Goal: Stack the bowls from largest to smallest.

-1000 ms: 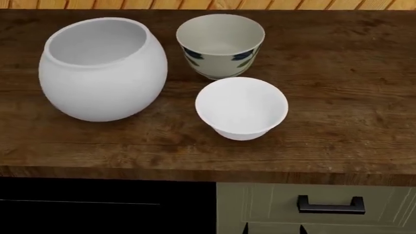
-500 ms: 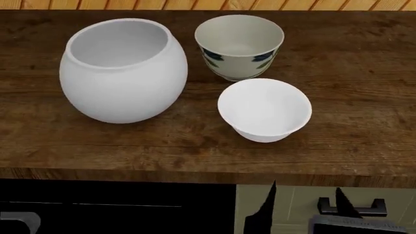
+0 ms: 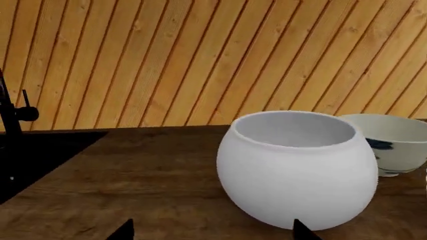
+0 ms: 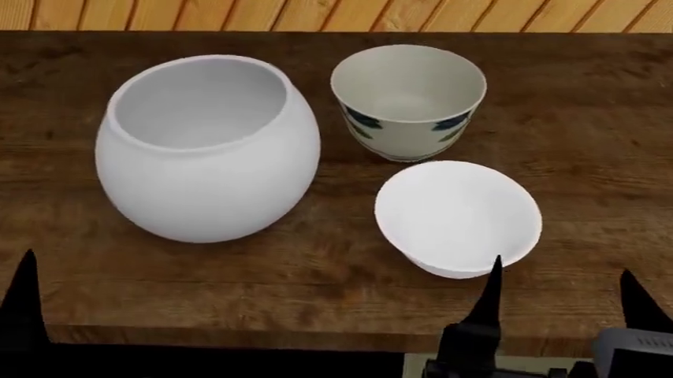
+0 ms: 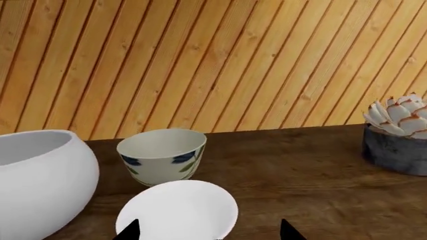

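Note:
A large round-bellied white bowl point(image 4: 205, 150) stands on the wooden counter at the left. A medium cream bowl point(image 4: 410, 101) with blue flowers and green leaves stands behind the small plain white bowl point(image 4: 459, 218). My right gripper point(image 4: 559, 285) is open and empty at the counter's front edge, just in front of the small bowl point(image 5: 179, 211). Of my left gripper, only one fingertip point(image 4: 21, 295) shows in the head view, at the front left. In the left wrist view its jaws are spread wide and empty before the large bowl point(image 3: 297, 167).
A wooden slat wall point(image 5: 220, 60) runs behind the counter point(image 4: 568, 142). A succulent in a grey pot point(image 5: 398, 136) stands far to the right. A dark sink point(image 3: 33, 155) with a black tap lies left of the large bowl.
The view has shifted, so the bowls sit lower and further right. My right gripper has risen to the counter's front edge, and my left fingertip has come into view.

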Available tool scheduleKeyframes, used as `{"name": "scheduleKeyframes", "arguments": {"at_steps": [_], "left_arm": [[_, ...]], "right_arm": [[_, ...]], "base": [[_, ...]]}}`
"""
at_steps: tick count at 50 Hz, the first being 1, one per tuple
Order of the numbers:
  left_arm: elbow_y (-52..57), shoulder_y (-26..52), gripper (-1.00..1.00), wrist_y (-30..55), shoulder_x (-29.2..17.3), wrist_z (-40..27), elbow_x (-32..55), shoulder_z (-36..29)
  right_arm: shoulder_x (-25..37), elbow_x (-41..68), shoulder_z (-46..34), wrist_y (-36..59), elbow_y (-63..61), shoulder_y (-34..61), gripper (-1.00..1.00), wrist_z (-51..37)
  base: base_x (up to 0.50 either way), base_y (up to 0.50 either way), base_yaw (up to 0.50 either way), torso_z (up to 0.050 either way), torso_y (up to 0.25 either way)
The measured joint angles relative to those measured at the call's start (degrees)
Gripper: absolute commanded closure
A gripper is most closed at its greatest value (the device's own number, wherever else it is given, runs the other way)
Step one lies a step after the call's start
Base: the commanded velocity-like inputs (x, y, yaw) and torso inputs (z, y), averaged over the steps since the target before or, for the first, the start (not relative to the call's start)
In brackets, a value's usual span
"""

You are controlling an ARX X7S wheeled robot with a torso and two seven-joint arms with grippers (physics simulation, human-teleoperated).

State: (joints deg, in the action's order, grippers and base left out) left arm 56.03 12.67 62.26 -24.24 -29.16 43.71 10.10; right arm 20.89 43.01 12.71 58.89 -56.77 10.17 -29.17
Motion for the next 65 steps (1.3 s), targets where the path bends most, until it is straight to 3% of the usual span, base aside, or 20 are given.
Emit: {"name": "scheduleKeyframes", "arguments": {"at_steps": [33, 41, 50, 65], "left_arm": [[0.6, -0.1, -1.00, 1.3, -6.6, -3.0, 7.1, 4.8], [0.4, -0.3, -1.00, 1.0, -7.5, -3.5, 7.9, 5.3], [0.2, -0.9, -1.00, 0.5, -8.4, -3.6, 8.6, 5.6], [-0.8, -1.9, -1.00, -1.1, -9.0, -3.3, 7.7, 4.0]], "right_arm": [[5.7, 9.1, 5.3, 0.8, -1.1, 0.0, -1.00, -4.3], [8.8, 14.3, 8.2, 3.0, 0.2, 1.8, -1.00, -6.1], [14.4, 26.1, 8.9, 10.8, 12.2, 13.2, -1.00, -10.9], [17.0, 33.4, -1.0, 21.1, 44.4, 37.6, -1.00, -14.6]], "base": [[0.50, 0.19, 0.00, 0.000, 0.000], [0.00, 0.00, 0.00, 0.000, 0.001], [0.00, 0.00, 0.00, 0.000, 0.000], [0.00, 0.00, 0.00, 0.000, 0.000]]}}
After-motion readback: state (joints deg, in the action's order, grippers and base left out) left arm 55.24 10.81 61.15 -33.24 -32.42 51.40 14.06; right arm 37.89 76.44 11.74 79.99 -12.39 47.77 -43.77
